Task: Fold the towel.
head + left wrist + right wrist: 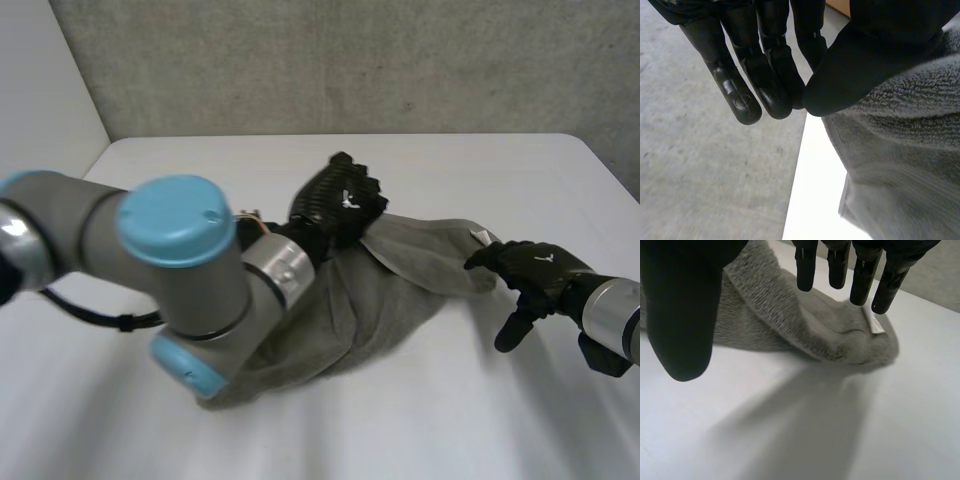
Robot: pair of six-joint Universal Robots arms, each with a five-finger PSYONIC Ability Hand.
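Note:
A grey towel (pixel 370 300) lies crumpled across the middle of the white table (pixel 450 410). My left hand (pixel 335 200) is at its far edge, thumb (pixel 850 70) closed against the fingers (pixel 765 75), and the towel (pixel 905 150) bunches up beside the thumb, raised as a flap. My right hand (pixel 535 268) hovers just beyond the towel's right corner, where a small white label (pixel 482 237) shows. Its fingers (pixel 840 265) are straight and apart from the thumb (pixel 682 315), with the towel (pixel 790 320) and label (pixel 875 326) below them, untouched.
My left arm (pixel 170 260) reaches across the near left of the table and covers part of the towel. A grey wall (pixel 350 60) stands behind the table's far edge. Bare table lies in front of the towel and to its right.

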